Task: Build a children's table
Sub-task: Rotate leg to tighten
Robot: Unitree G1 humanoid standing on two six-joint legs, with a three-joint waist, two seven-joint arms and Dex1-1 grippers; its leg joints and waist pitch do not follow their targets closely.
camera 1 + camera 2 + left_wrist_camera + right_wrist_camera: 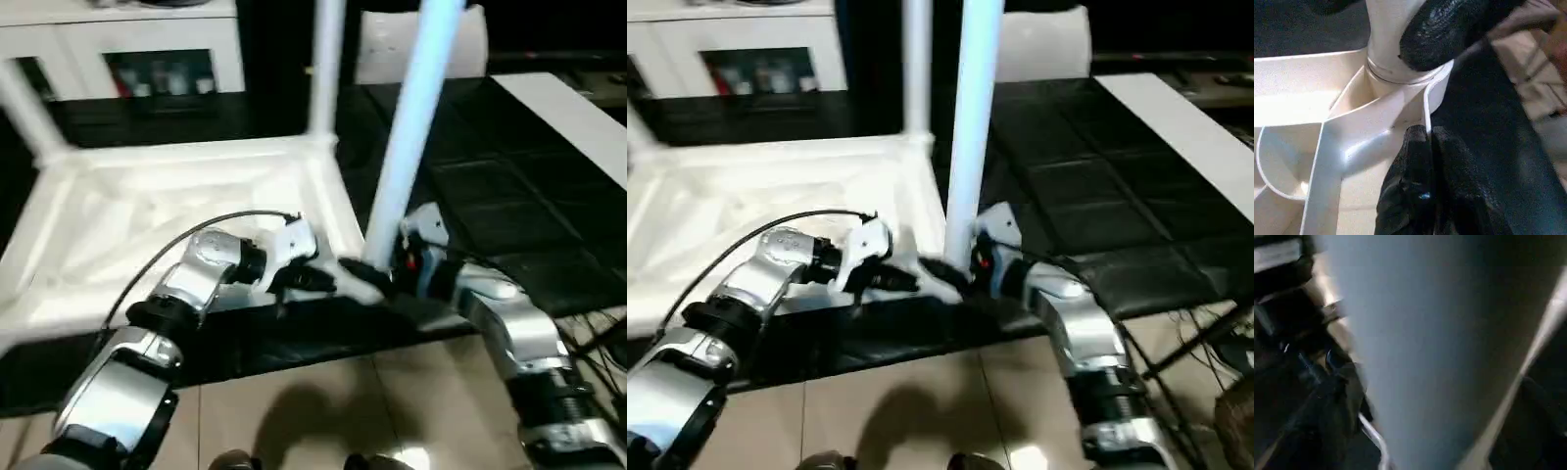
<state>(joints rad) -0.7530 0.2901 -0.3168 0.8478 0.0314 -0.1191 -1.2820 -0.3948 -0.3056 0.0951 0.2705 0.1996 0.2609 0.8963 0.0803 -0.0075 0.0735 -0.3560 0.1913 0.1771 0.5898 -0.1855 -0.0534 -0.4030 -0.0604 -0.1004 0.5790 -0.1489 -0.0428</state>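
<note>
The children's table top (147,211) lies upside down on a black mat, ribbed underside up. White legs stand in its far right corner (326,69) and far left corner (24,108). A third leg (407,147) stands in the near right corner socket (1396,73), leaning slightly right. My left gripper (1426,134) is shut on the thin rim wall of the top just beside that socket, also seen from above as the left gripper (315,278). My right gripper (375,276) sits against the base of the third leg, whose shaft (1440,342) is very close in the right wrist view.
A white cabinet with glass doors (147,59) stands at the back left. A flat white board (578,113) lies on the black mat (490,196) at the right. Tiled floor (343,411) runs along the front edge, with cables (598,343) at the right.
</note>
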